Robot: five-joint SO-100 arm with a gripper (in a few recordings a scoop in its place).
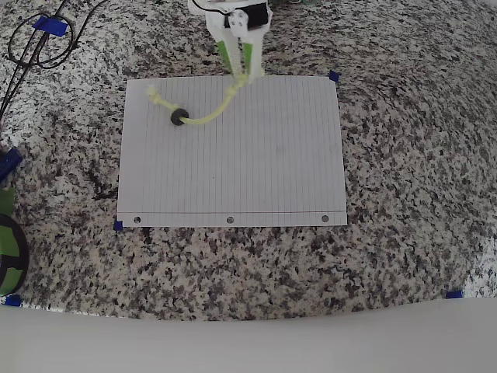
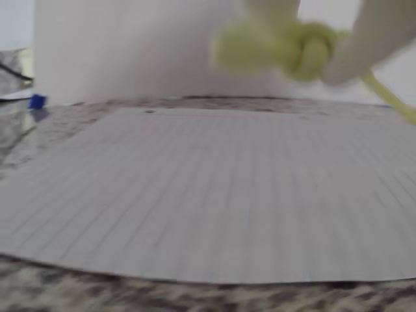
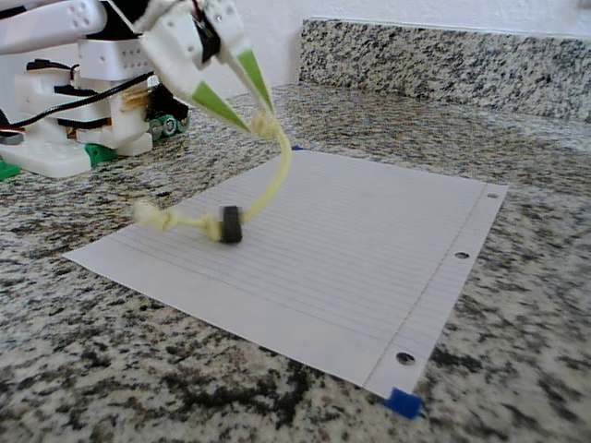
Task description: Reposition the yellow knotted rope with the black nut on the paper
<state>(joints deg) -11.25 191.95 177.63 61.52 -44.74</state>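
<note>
The yellow knotted rope (image 1: 208, 115) curves across the top left of the paper (image 1: 264, 171), one end knot lying flat near the sheet's left edge. The black nut (image 1: 178, 117) sits on the rope, resting on the paper. My gripper (image 1: 240, 76) is shut on the rope's other knotted end and holds it lifted above the paper's top edge. In the fixed view the rope (image 3: 274, 175) hangs from my gripper (image 3: 262, 118) down to the nut (image 3: 230, 224) on the paper (image 3: 360, 258). The wrist view shows the pinched knot (image 2: 305, 52) close up, blurred, above the paper (image 2: 208, 208).
Speckled granite counter (image 1: 404, 233) surrounds the sheet. Blue tape bits (image 1: 334, 76) mark the paper's corners. Black cables (image 1: 35, 43) lie at the top left, a green-and-black object (image 1: 9, 249) at the left edge. A granite backsplash (image 3: 443, 60) rises behind the counter.
</note>
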